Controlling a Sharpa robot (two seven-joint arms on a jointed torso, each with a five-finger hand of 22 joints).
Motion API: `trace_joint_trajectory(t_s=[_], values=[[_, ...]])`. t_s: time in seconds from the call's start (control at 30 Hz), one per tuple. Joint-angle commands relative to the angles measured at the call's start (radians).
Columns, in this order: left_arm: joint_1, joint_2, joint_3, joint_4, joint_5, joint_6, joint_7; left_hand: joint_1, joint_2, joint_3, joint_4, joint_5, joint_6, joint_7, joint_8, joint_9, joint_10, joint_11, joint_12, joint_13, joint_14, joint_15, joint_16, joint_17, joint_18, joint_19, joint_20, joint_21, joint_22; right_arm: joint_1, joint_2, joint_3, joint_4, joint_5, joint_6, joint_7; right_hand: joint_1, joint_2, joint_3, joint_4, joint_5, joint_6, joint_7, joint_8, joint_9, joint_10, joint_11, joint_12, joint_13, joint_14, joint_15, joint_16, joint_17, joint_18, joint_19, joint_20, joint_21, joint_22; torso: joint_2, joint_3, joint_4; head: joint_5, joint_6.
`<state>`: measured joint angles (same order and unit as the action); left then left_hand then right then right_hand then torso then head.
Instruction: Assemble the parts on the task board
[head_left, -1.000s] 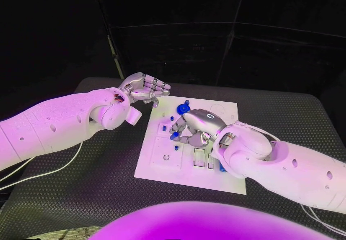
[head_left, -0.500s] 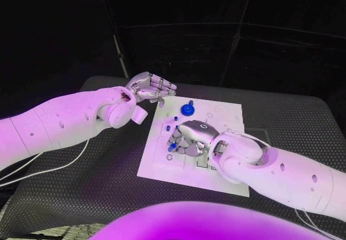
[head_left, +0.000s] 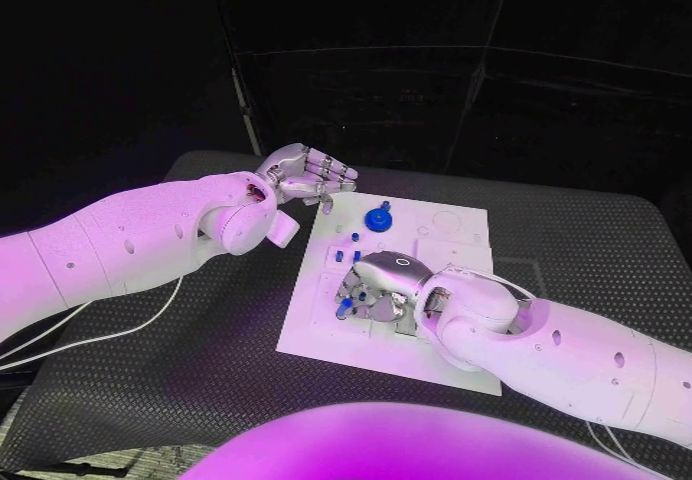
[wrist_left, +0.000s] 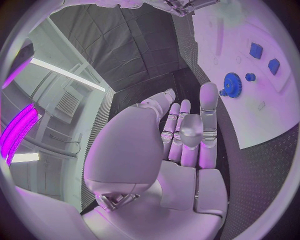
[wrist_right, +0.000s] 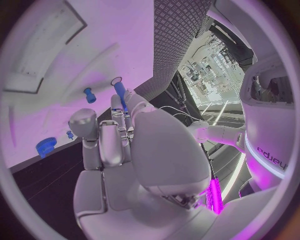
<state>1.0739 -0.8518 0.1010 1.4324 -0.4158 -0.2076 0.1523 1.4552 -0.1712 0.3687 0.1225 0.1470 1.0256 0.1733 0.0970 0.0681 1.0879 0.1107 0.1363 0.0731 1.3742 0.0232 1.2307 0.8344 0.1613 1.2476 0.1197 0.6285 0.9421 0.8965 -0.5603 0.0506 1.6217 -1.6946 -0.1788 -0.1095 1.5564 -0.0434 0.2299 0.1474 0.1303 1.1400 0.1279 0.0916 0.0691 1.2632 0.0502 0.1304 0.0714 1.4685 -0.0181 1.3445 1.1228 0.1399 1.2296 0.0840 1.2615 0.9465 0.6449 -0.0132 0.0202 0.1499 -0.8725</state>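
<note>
- The right hand (head_left: 378, 285) hangs low over the middle of the white board (head_left: 335, 335), its fingers (wrist_right: 119, 107) pinching a slim blue pin (wrist_right: 119, 95), held tip-down, probably so it can drop into a hole.
- The left hand (head_left: 299, 175) waits off the board's far corner, above the tabletop (head_left: 173, 370), fingers (wrist_left: 207, 107) curled in on nothing (likely parked clear of the work).
- A blue gear (head_left: 378, 218) sits near the board's far edge; a small blue peg (wrist_right: 90, 95) stands near the pin.
</note>
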Motion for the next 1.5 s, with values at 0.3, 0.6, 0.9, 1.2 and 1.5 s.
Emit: trace_joint_trajectory(t_s=[0.3,0.6,0.9,1.2,1.5], values=[[0.001,0.001,0.001,0.001,0.005,0.009,0.004,-0.007,0.003,0.002,-0.006,0.000,0.000,0.008,0.004,0.000,-0.007,0.003,0.007,-0.001,-0.008,0.000,-0.001,-0.001,0.014,-0.008,0.001,-0.007,-0.001,0.000,0.008,-0.002,-0.010,-0.001,0.045,0.018,-0.004,-0.008,0.008,0.001,0.007,0.007,0.002,0.000,0.002,0.000,0.007,-0.007,0.000,0.031,-0.003,0.003,-0.001,-0.018,-0.003,0.003,0.001,0.000,0.000,-0.0004,0.0003,0.005,0.000],[0.001,0.001,0.001,0.002,0.005,0.009,0.003,-0.007,0.003,0.002,-0.006,0.000,0.000,0.008,0.004,0.000,-0.007,0.003,0.007,-0.001,-0.008,0.000,-0.001,-0.001,0.014,-0.008,0.001,-0.007,-0.001,-0.001,0.015,-0.004,-0.026,-0.018,0.044,0.001,-0.005,-0.008,0.009,0.000,0.007,0.007,0.002,0.000,0.002,0.000,0.007,-0.007,0.000,0.030,-0.003,0.003,-0.002,-0.018,-0.004,0.003,0.000,-0.002,0.000,-0.0003,0.0004,0.006,0.000],[0.001,0.000,0.001,0.002,0.005,0.010,0.002,-0.007,0.003,0.002,-0.006,0.000,0.000,0.008,0.004,0.000,-0.007,0.003,0.007,-0.001,-0.008,0.000,-0.001,-0.001,0.014,-0.008,0.001,-0.007,-0.001,-0.001,0.026,-0.006,-0.031,-0.048,0.062,-0.025,-0.008,-0.009,0.011,0.001,0.006,0.006,0.003,-0.001,0.002,0.000,0.008,-0.009,0.000,0.030,-0.002,0.002,-0.004,-0.017,-0.006,0.003,-0.001,-0.005,-0.001,-0.0002,-0.0006,0.007,0.000],[0.002,0.000,0.001,0.002,0.005,0.010,0.001,-0.009,0.004,0.001,-0.006,0.000,-0.001,0.008,0.005,0.000,-0.010,0.004,0.010,-0.001,-0.009,0.001,0.000,0.000,0.014,-0.007,0.002,-0.007,-0.001,-0.001,0.033,-0.022,-0.029,-0.065,0.087,-0.042,-0.036,-0.031,0.016,0.006,0.003,-0.022,0.016,-0.019,-0.004,-0.021,0.019,-0.031,-0.003,0.027,0.007,-0.004,-0.016,-0.014,-0.020,0.009,-0.011,-0.023,-0.001,-0.0010,-0.0003,0.005,0.000],[0.002,-0.001,0.001,0.003,0.005,0.014,-0.003,-0.009,0.004,0.001,-0.006,0.000,-0.001,0.008,0.005,0.000,-0.010,0.004,0.010,-0.001,-0.009,0.001,0.000,-0.001,0.014,-0.007,0.002,-0.007,-0.001,-0.001,0.035,-0.027,-0.024,-0.069,0.014,-0.047,-0.094,-0.086,-0.010,0.018,0.012,-0.137,0.039,-0.030,-0.005,-0.153,0.055,-0.062,-0.007,0.020,0.037,-0.009,-0.030,-0.005,-0.055,0.039,-0.040,-0.070,-0.001,0.0004,-0.0008,0.006,0.000]])
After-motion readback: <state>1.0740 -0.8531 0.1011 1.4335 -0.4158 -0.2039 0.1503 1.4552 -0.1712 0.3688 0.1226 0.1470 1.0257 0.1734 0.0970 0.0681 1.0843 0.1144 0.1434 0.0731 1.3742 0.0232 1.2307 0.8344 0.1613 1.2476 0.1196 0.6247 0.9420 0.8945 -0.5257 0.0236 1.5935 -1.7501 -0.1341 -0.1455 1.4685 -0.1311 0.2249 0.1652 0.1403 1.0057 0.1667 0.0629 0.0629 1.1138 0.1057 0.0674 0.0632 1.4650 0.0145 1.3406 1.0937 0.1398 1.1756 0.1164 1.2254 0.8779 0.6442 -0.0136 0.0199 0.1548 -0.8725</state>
